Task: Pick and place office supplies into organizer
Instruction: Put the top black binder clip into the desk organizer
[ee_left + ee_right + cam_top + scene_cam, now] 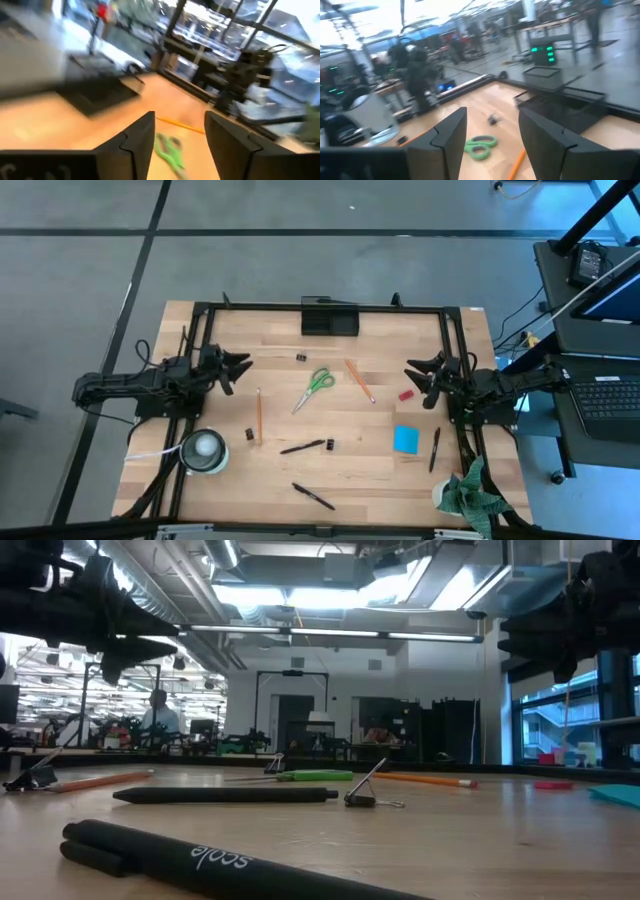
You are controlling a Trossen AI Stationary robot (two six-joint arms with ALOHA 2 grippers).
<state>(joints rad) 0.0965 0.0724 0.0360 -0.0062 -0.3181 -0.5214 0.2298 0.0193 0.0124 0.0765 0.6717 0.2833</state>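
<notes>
Pale wood-plank table top (330,470), matte, bordered by a black metal frame (200,308). Organizer (330,321): small black rectangular tray at top centre of the high view, against the far frame bar. Nothing visible inside it from here.

Supplies lie loose on the wood: green-handled scissors (315,388) at centre, blades toward lower left; two thin orange-wood pencils (359,380), one slanted right of the scissors, one upright at left; blue square note pad (406,439) at lower right; small red piece (406,394) above it; slim black pens (302,447) in the lower half; tiny black clips (300,357) scattered.

Left gripper (241,370): mid-left, arm horizontal, fingers parted, empty, above the table. Right gripper (414,380): mid-right, mirrored pose, fingers parted, empty, pointing toward centre.
</notes>
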